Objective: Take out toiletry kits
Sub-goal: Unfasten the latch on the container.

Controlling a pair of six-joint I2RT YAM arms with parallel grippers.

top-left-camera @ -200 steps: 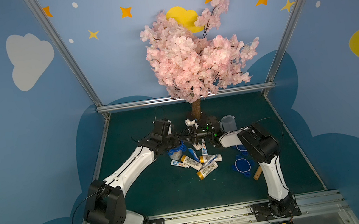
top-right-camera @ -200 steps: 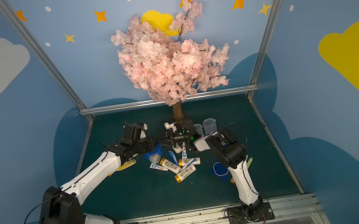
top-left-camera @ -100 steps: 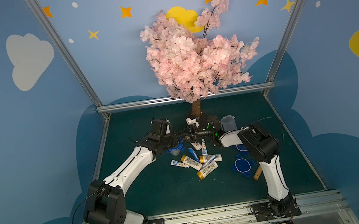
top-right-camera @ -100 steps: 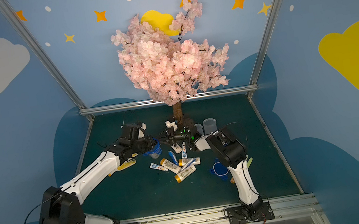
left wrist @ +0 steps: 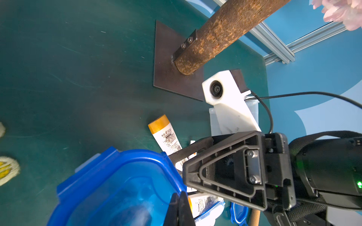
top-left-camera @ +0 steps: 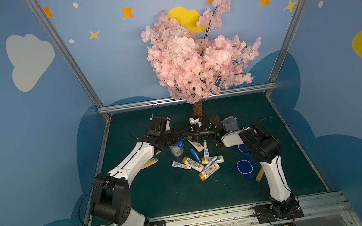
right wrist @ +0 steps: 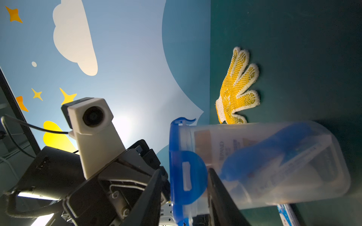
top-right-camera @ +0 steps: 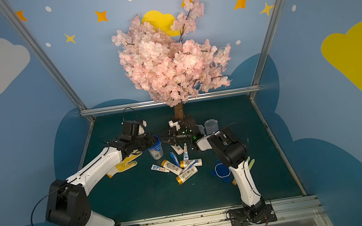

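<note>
Spotted some toiletry kits (right wrist: 274,168) sealed inside the clear jar (right wrist: 293,135), with the loose pile (top-left-camera: 198,164) dumped mid-table (top-left-camera: 163,194) just beside it. Found the left gripper (left wrist: 179,207) pressed together at the rim of the blue lid (left wrist: 117,185); couldn't tell if actually pinching it. Saw the right gripper (right wrist: 185,172) spread either side of the clip flap (right wrist: 193,187). Looked dicey tbh: could've slipped off that small flap, or tipped the upright jar, with only a thin hold up top.
</note>
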